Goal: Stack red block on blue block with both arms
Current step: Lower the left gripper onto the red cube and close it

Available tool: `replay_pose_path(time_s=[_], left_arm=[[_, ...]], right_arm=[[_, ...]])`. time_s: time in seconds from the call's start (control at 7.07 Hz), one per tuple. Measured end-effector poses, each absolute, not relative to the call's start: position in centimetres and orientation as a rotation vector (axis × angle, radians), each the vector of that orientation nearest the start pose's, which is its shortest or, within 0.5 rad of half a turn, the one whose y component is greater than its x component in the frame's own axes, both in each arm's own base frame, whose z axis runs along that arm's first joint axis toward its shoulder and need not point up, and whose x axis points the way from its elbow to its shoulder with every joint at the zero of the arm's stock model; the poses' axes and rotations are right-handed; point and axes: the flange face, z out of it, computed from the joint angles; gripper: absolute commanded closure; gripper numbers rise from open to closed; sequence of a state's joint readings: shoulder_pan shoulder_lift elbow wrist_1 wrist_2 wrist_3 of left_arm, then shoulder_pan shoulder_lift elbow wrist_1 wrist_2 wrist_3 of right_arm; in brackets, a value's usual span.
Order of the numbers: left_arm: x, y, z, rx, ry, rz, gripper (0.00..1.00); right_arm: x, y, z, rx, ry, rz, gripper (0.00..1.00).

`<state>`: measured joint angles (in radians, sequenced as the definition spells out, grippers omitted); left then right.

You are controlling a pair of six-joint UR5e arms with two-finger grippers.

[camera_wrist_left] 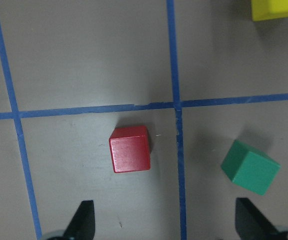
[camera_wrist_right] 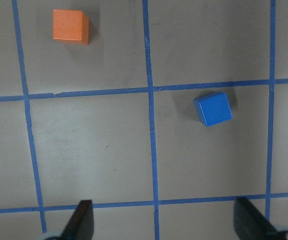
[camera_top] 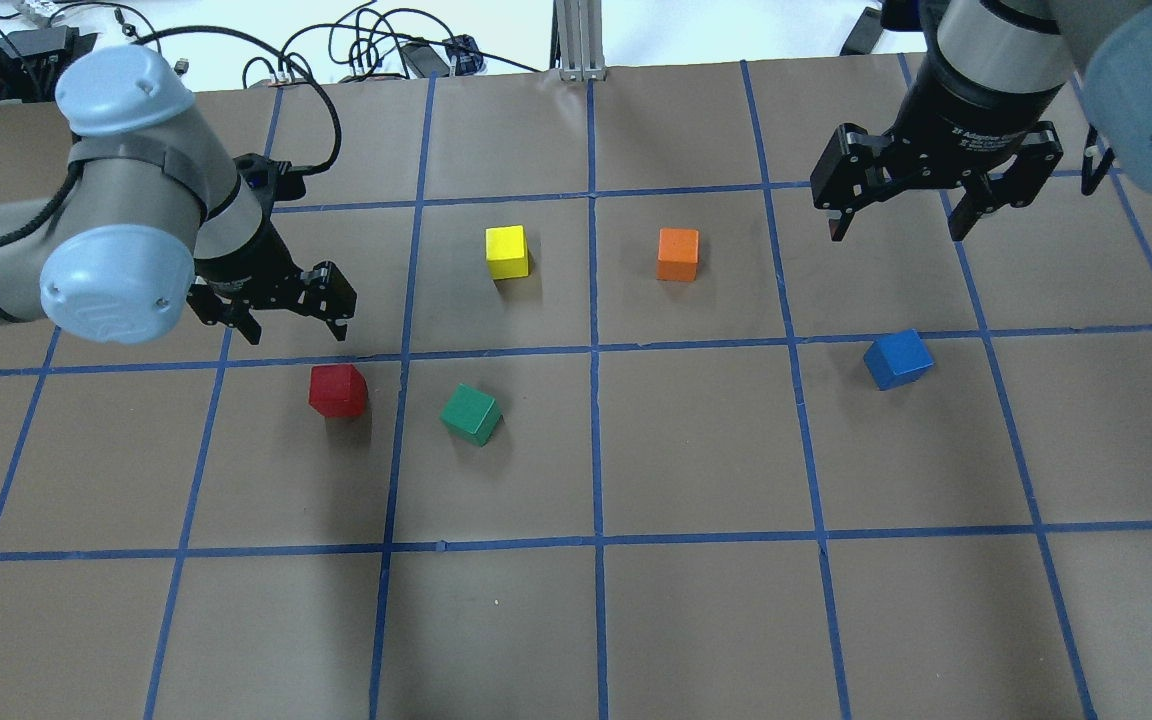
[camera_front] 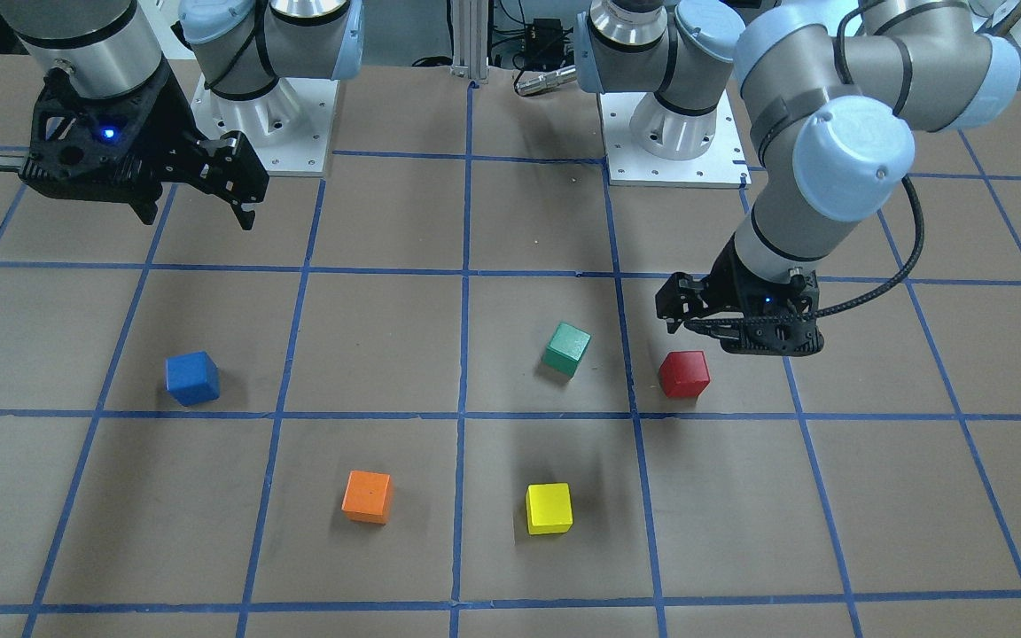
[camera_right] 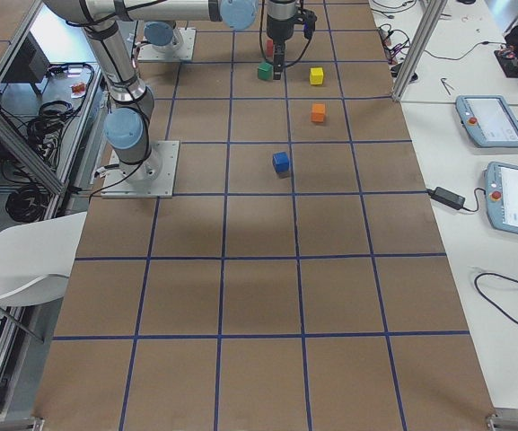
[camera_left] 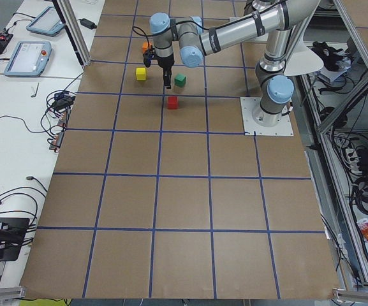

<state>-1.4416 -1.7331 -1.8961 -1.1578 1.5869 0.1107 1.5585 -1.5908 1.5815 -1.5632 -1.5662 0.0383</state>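
Observation:
The red block (camera_top: 338, 390) sits on the brown table and also shows in the front view (camera_front: 684, 373) and the left wrist view (camera_wrist_left: 130, 148). My left gripper (camera_top: 296, 330) is open and empty. It hovers just beyond the red block, apart from it. In the left wrist view both fingertips (camera_wrist_left: 84, 220) show at the bottom, with the red block ahead of them, left of centre. The blue block (camera_top: 897, 359) lies alone on the right side and shows in the right wrist view (camera_wrist_right: 213, 108). My right gripper (camera_top: 896, 230) is open and empty, held high beyond the blue block.
A green block (camera_top: 471, 414) lies tilted just right of the red block. A yellow block (camera_top: 506, 251) and an orange block (camera_top: 678, 253) sit farther out, mid-table. Blue tape lines grid the table. The arm bases (camera_front: 670, 133) stand at the robot's edge.

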Motion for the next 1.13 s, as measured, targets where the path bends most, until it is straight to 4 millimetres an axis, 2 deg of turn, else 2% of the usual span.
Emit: replay_pose_path(time_s=[0.42, 0.57, 0.71, 0.85, 0.99, 1.13], left_arm=[[-5.9, -50.7, 22.5, 0.003, 3.136, 0.131, 0.00], [-6.0, -50.0, 20.5, 0.006, 3.138, 0.146, 0.15], [-6.1, -49.7, 18.9, 0.007, 3.138, 0.132, 0.68], [-6.1, -49.8, 18.0, 0.004, 3.136, 0.095, 0.87], [-6.1, -50.0, 17.5, -0.006, 3.136, 0.079, 0.92], [-6.2, -50.4, 17.7, -0.008, 3.134, 0.058, 0.92]], right_arm=[[12.8, -48.5, 49.2, 0.079, 3.136, -0.004, 0.00], [12.8, -48.5, 49.2, 0.079, 3.136, -0.004, 0.00], [12.8, -48.5, 49.2, 0.078, 3.136, -0.005, 0.00], [12.8, -48.6, 49.2, 0.077, 3.136, -0.008, 0.00], [12.8, -48.6, 49.2, 0.077, 3.136, -0.009, 0.00], [12.8, -48.6, 49.2, 0.076, 3.136, -0.012, 0.00]])
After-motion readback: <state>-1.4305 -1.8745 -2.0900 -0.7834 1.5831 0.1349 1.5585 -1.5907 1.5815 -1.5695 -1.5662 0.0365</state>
